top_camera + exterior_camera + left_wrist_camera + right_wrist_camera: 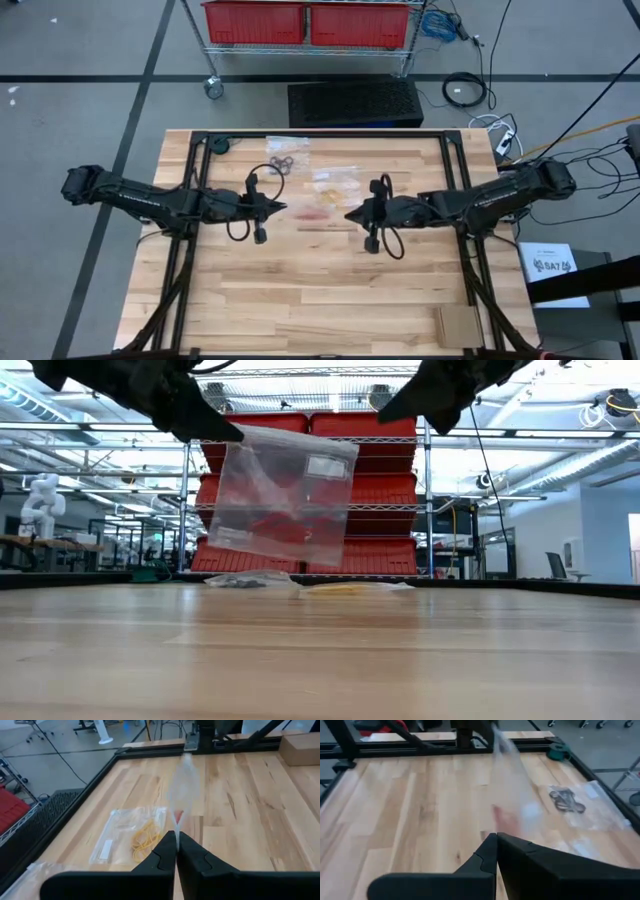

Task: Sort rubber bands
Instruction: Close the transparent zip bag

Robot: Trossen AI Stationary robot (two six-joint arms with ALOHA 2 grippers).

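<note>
We see the left gripper [283, 208] raised above the middle of the wooden table [300, 300], its two dark fingers [162, 852] pressed together on the top corner of a clear plastic bag [283, 495] that hangs free in the air below it, swinging clear of the boards. A few red rubber bands [283, 528] sit in the lower part of that hanging bag. The right gripper [350, 215] faces the left one from just beyond the bag, fingers pressed shut; we cannot tell whether it touches the bag's other top corner or holds anything. Between the two grippers there is only the bag; on the near side of both, the planks run bare and open toward the front edge, where a small cardboard piece [460, 325] lies in the corner well apart. On the far side of the grippers lie two more flat clear bags: one with yellowish rubber bands [144, 836] nearer the right gripper, and one with black rubber bands [566, 800] closer to the back edge. A dark metal frame [330, 134] borders the table's back and sides, and a wire rack with red bins [305, 22] stands beyond it. The bags are thin, glossy and limp; the table is pale, striped butcher-block.
</note>
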